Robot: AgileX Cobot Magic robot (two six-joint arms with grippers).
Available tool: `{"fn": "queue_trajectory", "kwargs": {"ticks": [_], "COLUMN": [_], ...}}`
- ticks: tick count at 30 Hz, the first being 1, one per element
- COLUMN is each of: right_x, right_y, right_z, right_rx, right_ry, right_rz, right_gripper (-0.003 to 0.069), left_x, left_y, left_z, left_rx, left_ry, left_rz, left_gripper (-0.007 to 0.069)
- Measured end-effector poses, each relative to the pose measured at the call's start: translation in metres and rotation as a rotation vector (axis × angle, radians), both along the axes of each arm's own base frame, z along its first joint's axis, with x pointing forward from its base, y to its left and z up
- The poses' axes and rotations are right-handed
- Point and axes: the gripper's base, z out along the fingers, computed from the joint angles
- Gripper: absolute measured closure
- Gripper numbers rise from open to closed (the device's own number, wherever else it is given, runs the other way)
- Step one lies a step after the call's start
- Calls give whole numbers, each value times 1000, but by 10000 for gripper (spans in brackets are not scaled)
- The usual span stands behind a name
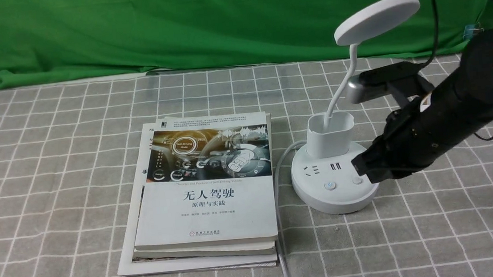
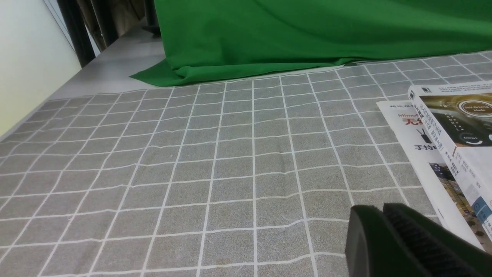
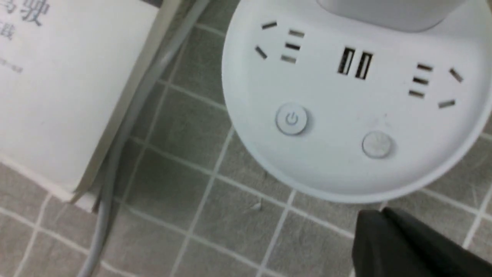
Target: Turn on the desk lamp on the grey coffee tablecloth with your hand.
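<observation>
The white desk lamp (image 1: 332, 144) stands on the grey coffee tablecloth (image 1: 53, 173), right of centre, its disc head (image 1: 376, 17) unlit. Its round base (image 3: 357, 107) carries sockets, a power button (image 3: 291, 119) and a plain button (image 3: 377, 144). My right gripper (image 1: 362, 167) is shut and empty, its tip at the base's right edge beside the plain button (image 1: 357, 180); in the right wrist view the tip (image 3: 378, 219) sits just off the base rim. My left gripper (image 2: 378, 211) is shut and empty, held back at the near side, out of the front view.
A stack of books (image 1: 204, 191) lies left of the lamp, also in the left wrist view (image 2: 453, 134). The lamp's grey cable (image 1: 281, 224) runs between books and base toward the front edge. A green backdrop (image 1: 200, 22) hangs at the back.
</observation>
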Motion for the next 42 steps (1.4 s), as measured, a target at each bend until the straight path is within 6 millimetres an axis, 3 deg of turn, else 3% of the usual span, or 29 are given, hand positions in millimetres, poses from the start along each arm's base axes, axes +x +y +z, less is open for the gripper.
{"fn": "queue_trajectory", "kwargs": {"ticks": [7,18,27,32,34,35,36,40,42], "right_x": [26,37,36,26,13,9,-7,-31,-59], "right_y": [9,13,13,10,5,3,-2,-12,-24], "right_z": [-19,-43,-38,-13,9,11,19,29,33], "right_rx": [-24,-41,-38,-26,-14,-13,-9,-2,6], "right_ry": [13,43,41,26,-7,-8,-17,-31,-51], "right_rz": [8,4,7,16,22,22,23,20,13], "right_gripper": [624,624,624,624,624,624,624,624,624], "left_x": [0,0,0,0,0,0,0,0,0], "left_y": [0,0,0,0,0,0,0,0,0], "left_z": [0,0,0,0,0,0,0,0,0], "left_rx": [0,0,0,0,0,0,-1,0,0], "left_ry": [0,0,0,0,0,0,0,0,0], "left_rz": [0,0,0,0,0,0,0,0,0], "left_gripper": [606,606,606,606,606,606,606,606,606]}}
